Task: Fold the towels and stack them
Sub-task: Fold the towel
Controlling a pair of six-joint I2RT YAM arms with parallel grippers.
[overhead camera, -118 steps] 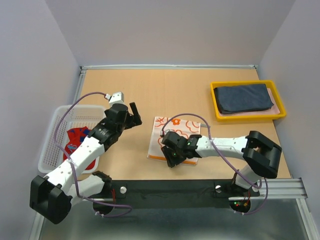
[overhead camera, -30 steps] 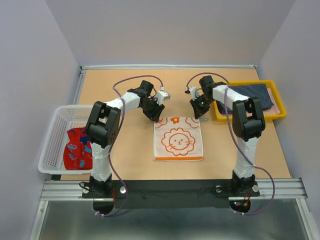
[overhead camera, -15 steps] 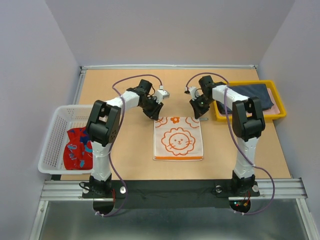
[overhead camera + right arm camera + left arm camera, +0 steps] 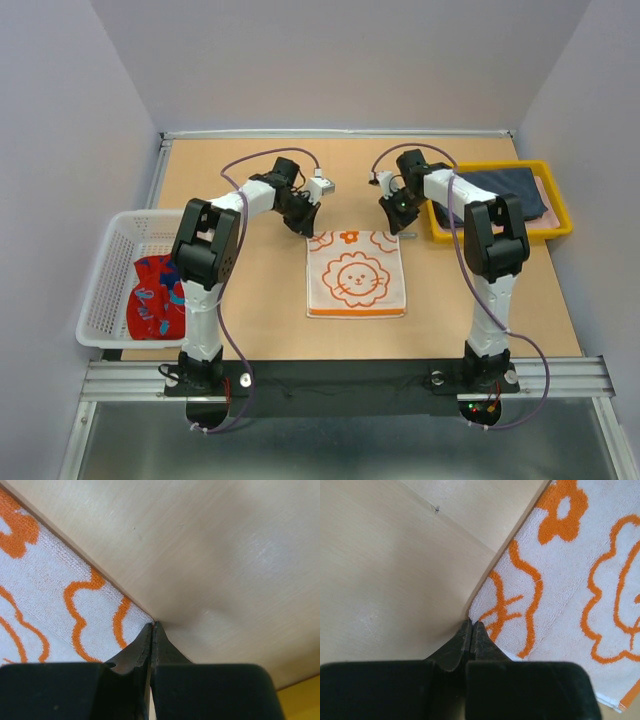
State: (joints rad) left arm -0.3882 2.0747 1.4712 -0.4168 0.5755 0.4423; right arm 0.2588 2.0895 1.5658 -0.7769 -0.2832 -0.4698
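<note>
Top view, step: fold about to start, I'd say. The orange-and-white towel (image 4: 356,273) lies spread flat mid-surface, lion face up, both arms at its far corners
Top view, left arm: stretched well forward from its base, forearm swung inward, wrist tipped down, left end effector (image 4: 306,230) on the far-left corner
Top view, right arm: a mirror of that, reaching forward and angling in, right end effector (image 4: 399,228) down at the far-right corner, just beside the yellow tray (image 4: 497,235)
Top view, other towels: navy towel (image 4: 490,195) folded in the tray; red towel (image 4: 155,297) with blue patches bunched in the white basket (image 4: 100,290), well apart on the left
Left wrist, grip: fingers pressed together, no gap, tips meeting exactly where the towel's corner ends. It reads as a pinch on that corner
Left wrist, cloth: orange flower and curls run right and up from the tips, cloth lying flat on the pale surface (image 4: 385,580)
Right wrist, grip: fingers likewise together, clamped at the corner point, towel spreading off to the left, bare wood to the right, a sliver of yellow tray low right
Next move, my call: lift both far corners together and carry them toward the near edge to halve the towel
What it calls for: matched height and pace on both sides, edge held taut, far corners landing square on near ones
</note>
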